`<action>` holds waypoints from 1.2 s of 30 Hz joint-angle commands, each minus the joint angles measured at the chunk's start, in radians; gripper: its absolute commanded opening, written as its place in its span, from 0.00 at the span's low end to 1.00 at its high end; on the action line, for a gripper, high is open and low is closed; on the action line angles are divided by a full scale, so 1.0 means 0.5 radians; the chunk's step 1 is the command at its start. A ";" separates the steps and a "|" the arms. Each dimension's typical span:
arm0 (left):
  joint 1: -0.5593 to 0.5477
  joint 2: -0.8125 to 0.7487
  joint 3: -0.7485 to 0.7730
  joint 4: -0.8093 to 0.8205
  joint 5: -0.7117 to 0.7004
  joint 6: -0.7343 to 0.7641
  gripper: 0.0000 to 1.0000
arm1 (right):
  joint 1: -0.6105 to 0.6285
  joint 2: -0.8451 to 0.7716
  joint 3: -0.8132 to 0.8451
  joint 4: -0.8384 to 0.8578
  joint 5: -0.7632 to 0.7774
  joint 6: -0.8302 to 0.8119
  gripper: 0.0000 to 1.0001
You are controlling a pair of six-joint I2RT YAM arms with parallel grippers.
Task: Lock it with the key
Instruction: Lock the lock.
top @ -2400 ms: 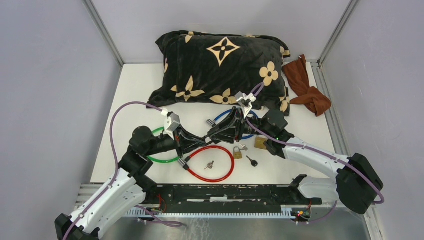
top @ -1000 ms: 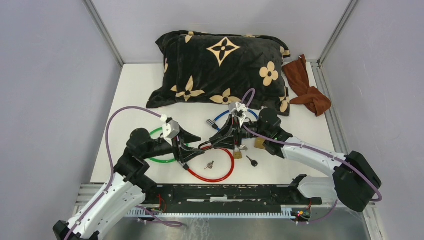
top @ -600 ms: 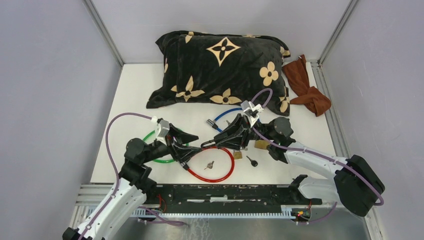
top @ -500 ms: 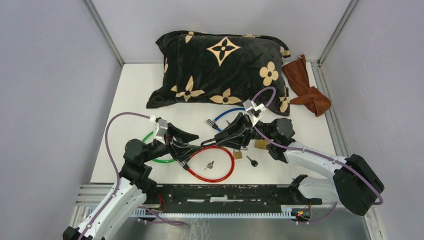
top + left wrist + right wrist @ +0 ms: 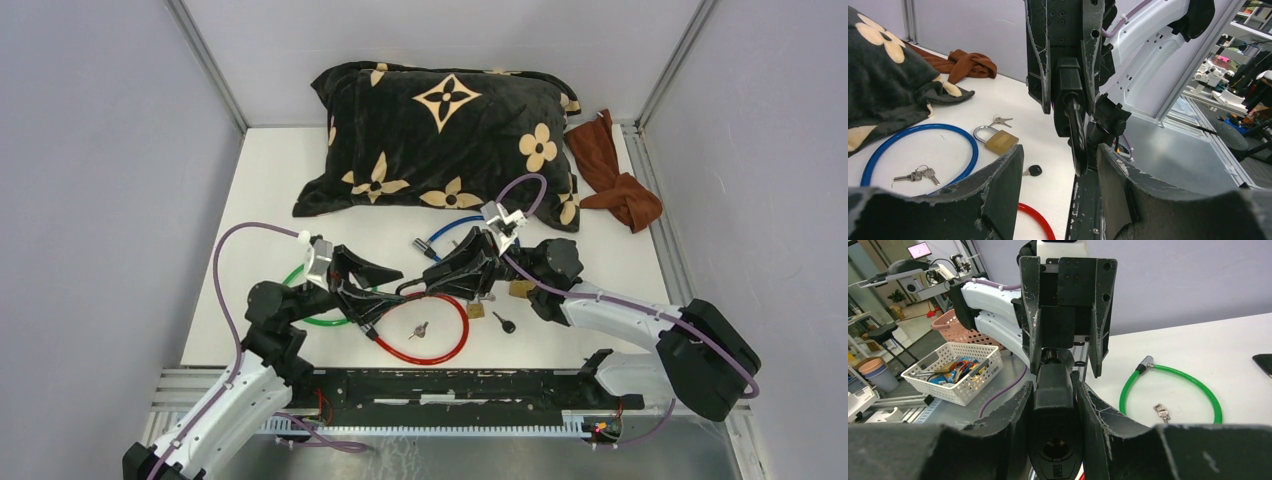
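- Over the table's near half, seen from above, the left gripper (image 5: 392, 287) and right gripper (image 5: 409, 288) are met tip to tip above the red cable lock (image 5: 465, 325); a key (image 5: 420, 328) is seen lying inside its loop.
- On the left wrist, the fingers (image 5: 1003, 185) are held well apart, with nothing gripped.
- On the right wrist, the black lock head (image 5: 1054, 440) is clamped between the jaws.

Red cable lock (image 5: 466, 325), head on the table, key (image 5: 418, 328) seemingly inside loop
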 commanded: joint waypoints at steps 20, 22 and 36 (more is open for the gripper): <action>-0.063 0.056 0.063 0.009 -0.212 0.110 0.02 | 0.053 0.058 0.228 -0.016 0.006 -0.102 0.00; -0.065 0.058 0.073 0.005 -0.271 0.184 0.02 | 0.068 0.066 0.217 -0.016 0.010 -0.109 0.00; -0.125 0.151 0.130 0.137 -0.335 0.428 0.02 | 0.128 0.185 0.195 0.049 0.033 -0.060 0.00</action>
